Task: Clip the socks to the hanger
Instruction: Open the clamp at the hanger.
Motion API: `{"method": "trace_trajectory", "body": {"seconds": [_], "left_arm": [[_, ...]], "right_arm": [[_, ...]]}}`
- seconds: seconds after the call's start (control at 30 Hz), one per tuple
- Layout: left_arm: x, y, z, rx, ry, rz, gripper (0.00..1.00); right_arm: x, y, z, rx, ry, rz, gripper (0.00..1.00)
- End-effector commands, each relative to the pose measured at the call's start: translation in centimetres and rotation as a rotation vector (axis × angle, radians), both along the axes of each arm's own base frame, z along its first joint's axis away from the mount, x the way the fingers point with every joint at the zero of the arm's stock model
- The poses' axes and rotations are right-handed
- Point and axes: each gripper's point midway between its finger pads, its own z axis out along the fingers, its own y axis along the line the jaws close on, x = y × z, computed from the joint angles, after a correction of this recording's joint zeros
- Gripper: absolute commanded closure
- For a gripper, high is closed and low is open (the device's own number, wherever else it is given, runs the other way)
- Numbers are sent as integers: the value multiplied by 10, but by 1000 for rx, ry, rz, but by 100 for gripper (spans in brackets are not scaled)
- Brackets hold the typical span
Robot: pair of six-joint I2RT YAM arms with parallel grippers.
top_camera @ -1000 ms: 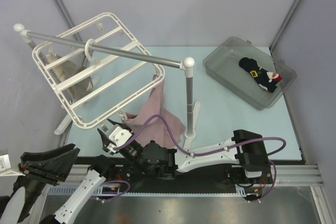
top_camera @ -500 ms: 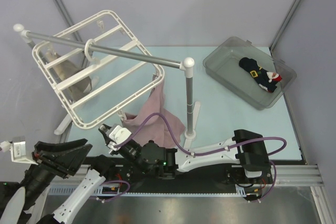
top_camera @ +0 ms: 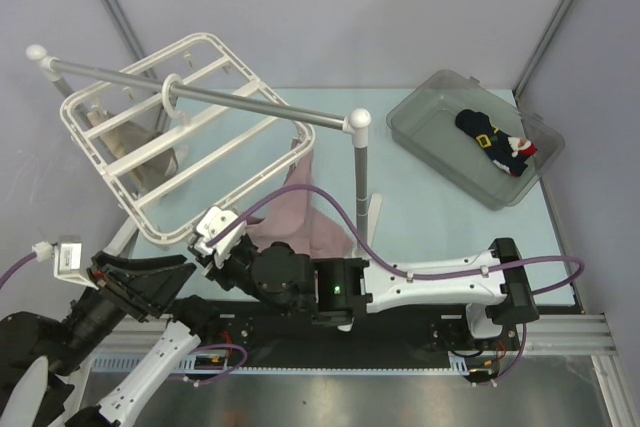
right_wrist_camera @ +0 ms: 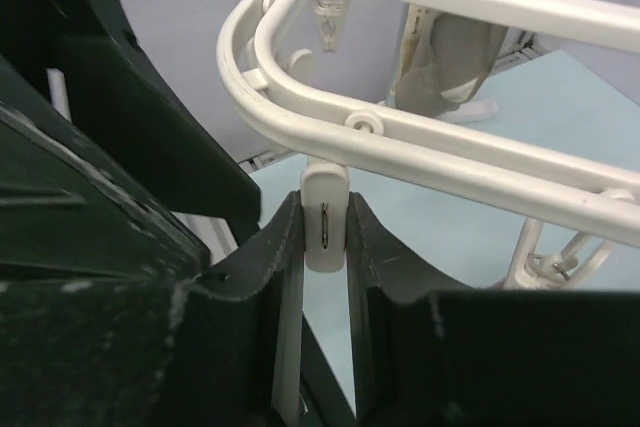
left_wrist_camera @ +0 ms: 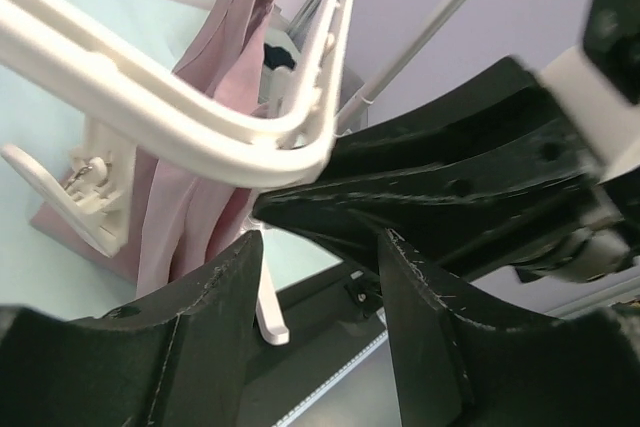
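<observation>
The socks [top_camera: 495,141], dark with a yellow band and red-and-white patches, lie in the grey bin at the right. The white hanger [top_camera: 120,119] hangs tilted from the rail at the left. My right gripper [top_camera: 212,231] reaches across to the hanger's near corner. In the right wrist view it [right_wrist_camera: 326,215] is shut on a white edge clip [right_wrist_camera: 326,209] under the frame [right_wrist_camera: 420,147]. My left gripper [top_camera: 172,269] is open and empty just left of that corner. In the left wrist view it [left_wrist_camera: 320,252] sits below the frame's corner [left_wrist_camera: 262,139].
A silver rail stand [top_camera: 250,102] with white knobs carries the hanger. A pink cloth [top_camera: 300,215] hangs from the hanger's near side and a beige cloth [top_camera: 150,152] from its left. The grey bin [top_camera: 425,119] stands at the back right. The right arm [left_wrist_camera: 470,172] crosses close to my left gripper.
My right gripper has risen to the hanger's near corner and its elbow has shifted rightward. My left gripper has moved right and forward toward the same corner. The hanger has tilted slightly.
</observation>
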Motion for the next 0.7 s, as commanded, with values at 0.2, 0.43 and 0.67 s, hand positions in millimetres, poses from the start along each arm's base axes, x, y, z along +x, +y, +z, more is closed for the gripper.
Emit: {"method": "trace_trajectory", "body": {"seconds": [0.2, 0.43, 0.67], "left_arm": [[16, -3, 14, -90, 41, 42, 36], [23, -10, 23, -120, 39, 33, 38], [30, -12, 14, -96, 74, 43, 45]], "right_arm": [[-9, -20, 5, -151, 123, 90, 100], [-11, -19, 4, -165, 141, 111, 100], [-12, -19, 14, -134, 142, 122, 100]]}}
